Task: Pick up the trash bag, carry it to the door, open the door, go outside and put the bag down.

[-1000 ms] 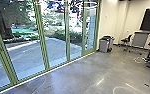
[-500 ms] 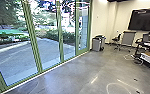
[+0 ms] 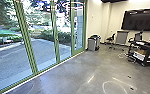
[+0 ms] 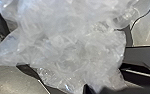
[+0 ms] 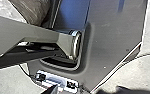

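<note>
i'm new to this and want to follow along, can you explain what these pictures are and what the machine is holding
This is a wheeled robot with two arms. The head view comes from a camera high on it, looking forward and down: a grey floor, a glass wall with green frames and paving outside, a grey bin near the far end of the glass, and a wall screen. The other two views come from cameras on its wrists. The left one looks closely at a crumpled, see-through plastic bag, likely the trash bag it is to carry out, though the grip itself can't be made out. The right one looks largely at the robot's own dark body.
</note>
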Tool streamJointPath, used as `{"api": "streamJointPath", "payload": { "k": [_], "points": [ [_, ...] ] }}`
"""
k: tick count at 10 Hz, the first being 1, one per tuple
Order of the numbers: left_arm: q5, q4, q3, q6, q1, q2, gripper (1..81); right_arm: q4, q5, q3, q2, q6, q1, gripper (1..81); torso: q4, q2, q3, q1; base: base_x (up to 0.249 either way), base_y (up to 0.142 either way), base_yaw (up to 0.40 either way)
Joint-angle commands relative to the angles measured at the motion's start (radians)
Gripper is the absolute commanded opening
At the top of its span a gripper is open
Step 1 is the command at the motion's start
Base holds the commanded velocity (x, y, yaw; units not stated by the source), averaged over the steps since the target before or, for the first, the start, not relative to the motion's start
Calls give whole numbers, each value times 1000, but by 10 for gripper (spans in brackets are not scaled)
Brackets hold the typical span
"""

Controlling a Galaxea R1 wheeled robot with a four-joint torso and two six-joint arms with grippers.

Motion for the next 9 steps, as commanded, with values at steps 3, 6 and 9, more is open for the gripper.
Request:
{"api": "streamJointPath", "payload": {
  "k": [3, 6, 9],
  "points": [
    [75, 13, 4, 10, -45, 1, 10, -5, -59, 1, 4, -1, 45, 811, 0, 0, 0, 0, 0, 0, 0],
    [72, 13, 4, 7, -45, 2, 10, -5, -59, 0, 5, -1, 46, 811, 0, 0, 0, 0, 0, 0, 0],
    [70, 15, 4, 7, -45, 2, 10, -5, -61, -2, 5, 0, 48, 811, 0, 0, 0, 0, 0, 0, 0]
  ]
}}
